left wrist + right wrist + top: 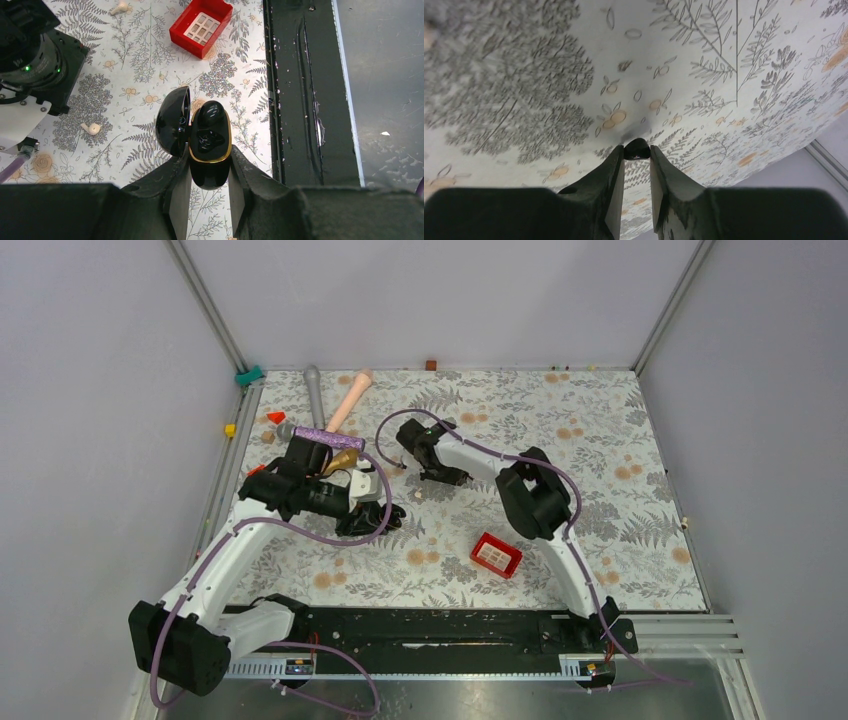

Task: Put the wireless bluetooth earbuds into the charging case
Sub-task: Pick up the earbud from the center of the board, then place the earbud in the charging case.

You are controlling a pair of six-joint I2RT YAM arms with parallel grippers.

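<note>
My left gripper [210, 167] is shut on a glossy black charging case [210, 150] with a gold rim, its lid [172, 122] swung open to the left. A black earbud [211, 111] appears to sit in the case's far socket. In the top view the case [392, 515] is at the centre-left of the table. My right gripper [637, 156] is shut on a tiny black earbud [637, 148] at its fingertips, close above the table; the top view shows that gripper [440, 476] behind the case. Whitish earbuds [91, 128] [119, 7] lie loose on the table.
A red box [496, 555] lies right of the case and shows in the left wrist view [201, 27]. A pink cylinder [350, 398], a grey cylinder [315, 395], a purple bar [325, 435] and a gold cone [342, 460] are at the back left. A black rail [300, 100] runs along the near edge.
</note>
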